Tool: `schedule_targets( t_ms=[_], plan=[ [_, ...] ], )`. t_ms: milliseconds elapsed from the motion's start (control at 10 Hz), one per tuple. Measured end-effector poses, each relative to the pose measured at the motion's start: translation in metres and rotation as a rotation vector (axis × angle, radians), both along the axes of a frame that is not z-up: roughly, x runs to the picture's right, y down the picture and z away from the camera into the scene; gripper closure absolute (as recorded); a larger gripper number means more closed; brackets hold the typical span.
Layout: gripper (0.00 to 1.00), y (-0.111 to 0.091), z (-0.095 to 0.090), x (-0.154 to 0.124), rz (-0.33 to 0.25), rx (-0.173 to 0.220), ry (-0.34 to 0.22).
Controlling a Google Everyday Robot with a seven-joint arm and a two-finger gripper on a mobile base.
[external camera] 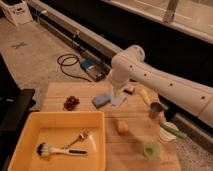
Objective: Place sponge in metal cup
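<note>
The sponge (101, 100) is a small blue-grey block lying on the wooden table (135, 145), near its far edge. The metal cup (155, 110) stands upright to the right, near the table's right side. My gripper (116, 92) hangs from the white arm (150, 75), well above the table just right of the sponge. A flat pale-blue cloth (119, 101) lies right under the gripper. The sponge is apart from the cup, with the arm between them.
A yellow tray (30, 130) at the front left holds a brush (52, 150) and a fork (80, 136). On the table are an orange block (121, 127), a green cup (150, 148), a white cup (166, 134), a dark red cluster (71, 102) and a yellow item (145, 96).
</note>
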State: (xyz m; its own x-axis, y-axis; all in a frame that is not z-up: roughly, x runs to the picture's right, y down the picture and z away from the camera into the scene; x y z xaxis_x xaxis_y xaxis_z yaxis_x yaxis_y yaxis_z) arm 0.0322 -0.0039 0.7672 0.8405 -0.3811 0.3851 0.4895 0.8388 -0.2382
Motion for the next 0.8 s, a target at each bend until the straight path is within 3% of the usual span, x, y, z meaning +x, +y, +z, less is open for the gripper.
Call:
schedule_targets(
  t_ms=[100,400,800],
  plan=[
    [0.35,-0.001,0.021,-0.016,0.004,-0.006,-0.048],
    [0.35,-0.004,0.046,-0.049,-0.014,-0.016,-0.108],
    [0.35,0.000,0.050,-0.053,-0.017,-0.025,-0.112]
  ],
)
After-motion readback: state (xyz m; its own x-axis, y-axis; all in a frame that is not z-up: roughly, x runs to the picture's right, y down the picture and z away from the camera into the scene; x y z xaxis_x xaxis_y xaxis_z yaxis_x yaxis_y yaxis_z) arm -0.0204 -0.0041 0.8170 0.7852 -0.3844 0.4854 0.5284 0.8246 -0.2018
